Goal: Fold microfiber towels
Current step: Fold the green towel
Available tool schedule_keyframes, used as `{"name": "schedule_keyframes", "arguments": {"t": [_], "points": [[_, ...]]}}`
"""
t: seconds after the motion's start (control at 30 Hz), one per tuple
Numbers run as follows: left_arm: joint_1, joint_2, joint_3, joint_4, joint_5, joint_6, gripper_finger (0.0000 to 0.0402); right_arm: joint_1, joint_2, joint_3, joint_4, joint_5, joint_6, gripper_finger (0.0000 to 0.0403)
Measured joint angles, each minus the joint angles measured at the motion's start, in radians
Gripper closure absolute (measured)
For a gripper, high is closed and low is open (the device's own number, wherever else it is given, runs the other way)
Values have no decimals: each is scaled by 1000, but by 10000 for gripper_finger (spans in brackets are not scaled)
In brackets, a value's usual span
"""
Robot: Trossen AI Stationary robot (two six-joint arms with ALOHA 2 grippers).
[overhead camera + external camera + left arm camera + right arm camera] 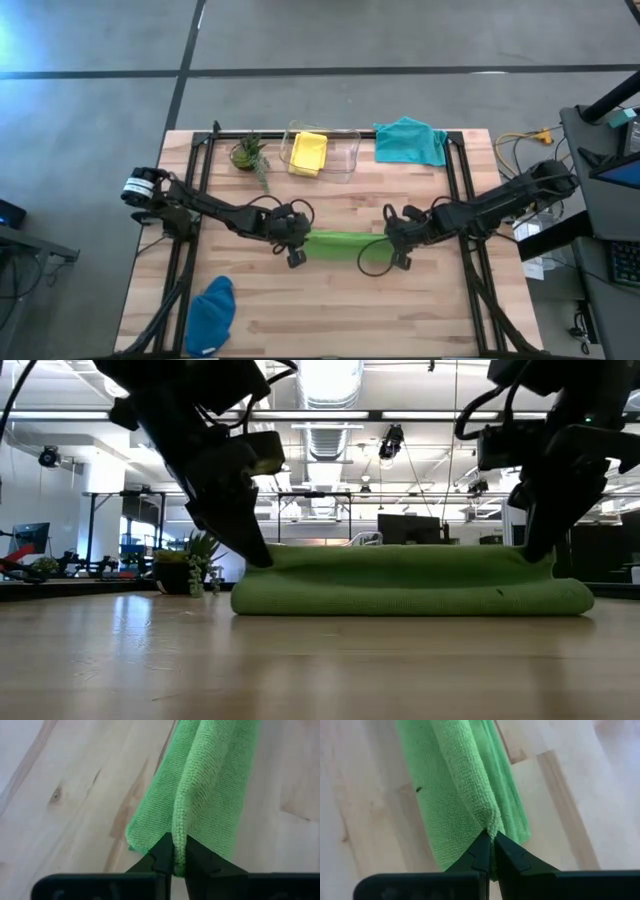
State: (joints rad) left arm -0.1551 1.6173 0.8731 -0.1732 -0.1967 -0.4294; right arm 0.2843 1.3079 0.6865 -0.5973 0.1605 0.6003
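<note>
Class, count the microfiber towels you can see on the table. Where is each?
4: lime green towel mid-table, yellow towel in the clear plastic bin, teal towel far edge, dark blue towel near-left corner.

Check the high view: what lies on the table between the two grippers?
The lime green towel, folded into a long strip, spans from the left gripper to the right gripper. Both wrist views show each gripper pinching one end of it.

I worked in a lab or open workshop hall: exposed ceiling ducts point(330, 400) and strip lights hung overhead, monitors point(408, 528) stood on far benches, and polished concrete floor point(400, 40) surrounded my wooden surface point(330, 300).
</note>
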Motion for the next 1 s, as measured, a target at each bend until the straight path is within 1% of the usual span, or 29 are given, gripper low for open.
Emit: {"name": "schedule_keyframes", "arguments": {"t": [0.13, 0.27, 0.4, 0.53, 0.63, 0.83, 1.0], "points": [[11, 0, -6, 1, 0, 7, 340, -33, 2, -17, -1, -58, 4, 372], [16, 0, -14, -3, -2, 26, 277, -46, -9, -26, -20, -59, 24, 332], [22, -4, -16, -12, -3, 24, 214, -50, -49, -27, -45, -56, 38, 288], [25, -12, -16, -32, -3, 12, 170, -49, -115, -27, -46, -55, 54, 256], [25, -27, -16, -49, -3, -24, 157, -49, -164, -27, -17, -55, 54, 244], [25, -63, -15, -55, -2, -37, 156, -41, -225, -30, 101, -55, 92, 239], [23, -79, -15, -23, 23, -37, 155, 11, -223, -59, 318, -54, 126, 240]]}}
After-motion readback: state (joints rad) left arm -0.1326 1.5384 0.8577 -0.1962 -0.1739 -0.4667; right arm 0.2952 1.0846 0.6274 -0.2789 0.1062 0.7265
